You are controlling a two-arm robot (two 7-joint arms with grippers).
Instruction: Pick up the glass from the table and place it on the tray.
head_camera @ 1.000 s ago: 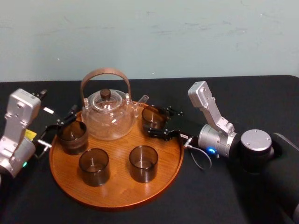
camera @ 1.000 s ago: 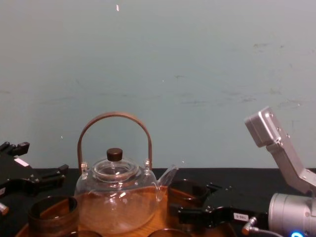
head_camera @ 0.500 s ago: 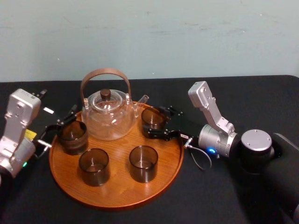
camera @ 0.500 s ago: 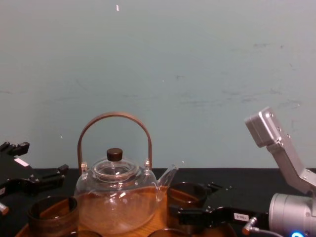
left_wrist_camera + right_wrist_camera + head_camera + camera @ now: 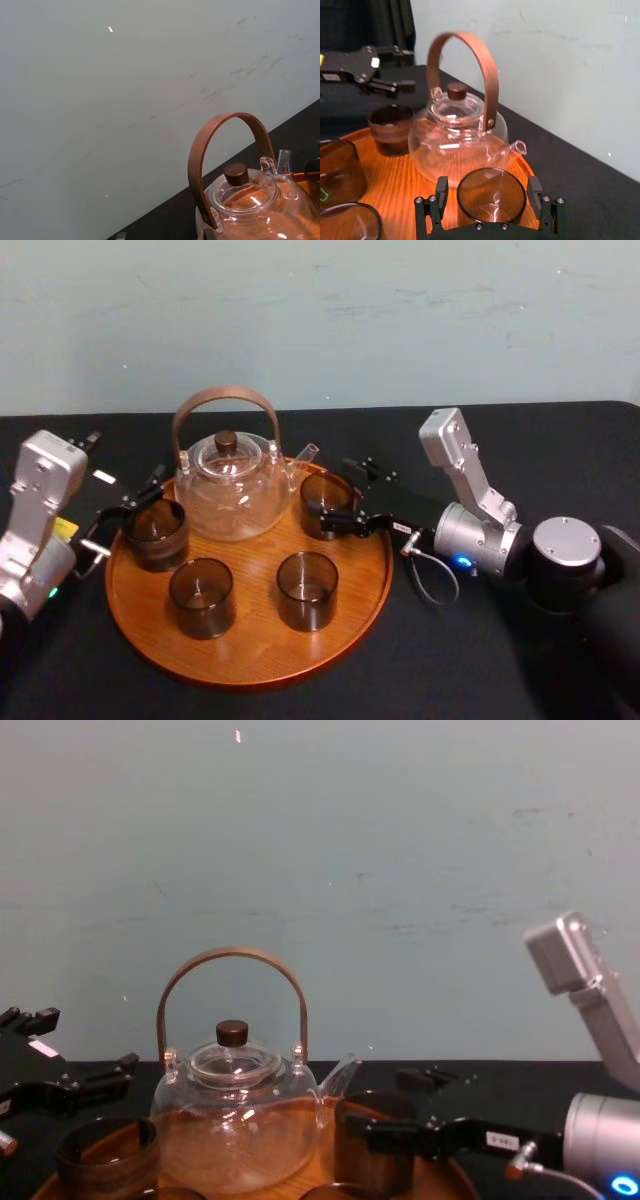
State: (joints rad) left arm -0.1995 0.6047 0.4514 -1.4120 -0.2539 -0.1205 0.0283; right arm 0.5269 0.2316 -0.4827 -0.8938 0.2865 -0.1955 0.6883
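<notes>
The round wooden tray (image 5: pixel 250 645) lies at the table's middle. A dark glass (image 5: pixel 326 496) stands upright on its back right part, beside the teapot's spout. My right gripper (image 5: pixel 338 494) is open, with its fingertips on either side of that glass and a gap to each pad in the right wrist view, where the glass (image 5: pixel 491 196) sits between the fingers (image 5: pixel 441 189). In the chest view the near finger crosses in front of the glass (image 5: pixel 375 1160). My left gripper (image 5: pixel 135 498) is open at the tray's left edge, just behind another glass (image 5: pixel 155 532).
A glass teapot (image 5: pixel 228 490) with a brown hoop handle stands at the tray's back. Two more dark glasses (image 5: pixel 202 597) (image 5: pixel 307 590) stand on the tray's front half. Black tabletop surrounds the tray, and a pale wall rises behind.
My right arm has drawn back to the right, so the glass now sits near the fingertips instead of deep between the fingers. The glass stays put on the tray. The left arm is still.
</notes>
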